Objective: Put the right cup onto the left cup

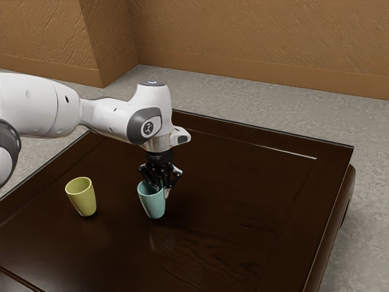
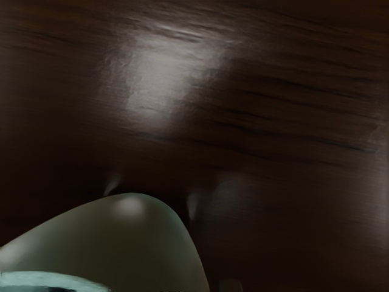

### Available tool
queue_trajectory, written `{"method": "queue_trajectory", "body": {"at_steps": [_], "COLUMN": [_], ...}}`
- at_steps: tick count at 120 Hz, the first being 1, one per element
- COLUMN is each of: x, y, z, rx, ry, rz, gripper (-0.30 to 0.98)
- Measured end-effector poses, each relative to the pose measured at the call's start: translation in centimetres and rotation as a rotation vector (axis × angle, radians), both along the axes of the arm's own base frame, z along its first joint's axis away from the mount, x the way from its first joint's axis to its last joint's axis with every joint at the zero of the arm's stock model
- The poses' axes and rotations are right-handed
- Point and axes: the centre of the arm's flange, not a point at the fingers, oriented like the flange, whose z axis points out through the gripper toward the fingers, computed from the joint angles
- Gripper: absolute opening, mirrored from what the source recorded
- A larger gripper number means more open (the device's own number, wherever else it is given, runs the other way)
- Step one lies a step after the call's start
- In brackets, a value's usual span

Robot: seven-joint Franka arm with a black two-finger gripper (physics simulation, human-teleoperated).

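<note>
In the exterior view my black gripper (image 1: pixel 161 177) points down at the rim of the teal cup (image 1: pixel 153 204), overlapping the rim's side toward the exterior view's right. Whether it grips the cup's wall cannot be told. The teal cup is nearly upright, at or just over the table. The yellow-green cup (image 1: pixel 82 197) stands apart on the exterior view's left, its mouth up. Close under my hand in the wrist view is the rounded, blurred side of a cup (image 2: pixel 130 243), with a pale teal rim at its lower corner.
Both cups are over a dark, glossy wooden table (image 1: pixel 231 213) with a raised border. Its far edge runs behind the gripper, and a grey floor (image 1: pixel 255 125) and a tan wall (image 1: pixel 243 42) lie beyond.
</note>
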Motion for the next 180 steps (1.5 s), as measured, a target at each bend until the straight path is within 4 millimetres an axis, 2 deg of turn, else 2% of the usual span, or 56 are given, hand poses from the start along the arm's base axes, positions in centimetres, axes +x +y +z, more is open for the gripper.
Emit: {"method": "queue_trajectory", "body": {"at_steps": [11, 19, 37, 50, 59, 71, 82, 113, 151, 180], "x": [0.0, 0.0, -0.9, -2.0, -2.8, -3.8, -4.2, -4.9, -5.4, -6.2], "y": [-0.3, -0.5, -0.8, -0.3, 0.3, 1.1, 2.4, 8.7, 11.7, 15.2], "z": [0.1, 1.1, 7.2, 11.7, 13.9, 15.9, 16.4, 16.3, 16.6, 16.3], "rx": [0.002, 0.002, -0.006, -0.008, -0.007, 0.001, 0.008, 0.029, 0.036, 0.036], "ry": [-0.003, -0.019, -0.089, -0.122, -0.13, -0.128, -0.114, -0.074, -0.063, -0.048], "rz": [0.002, 0.002, -0.002, 0.003, 0.01, 0.018, 0.038, 0.141, 0.187, 0.246], "gripper": [-0.04, -0.06, -0.07, -0.08, -0.09, -0.09, -0.09, -0.1, -0.1, -0.1]}}
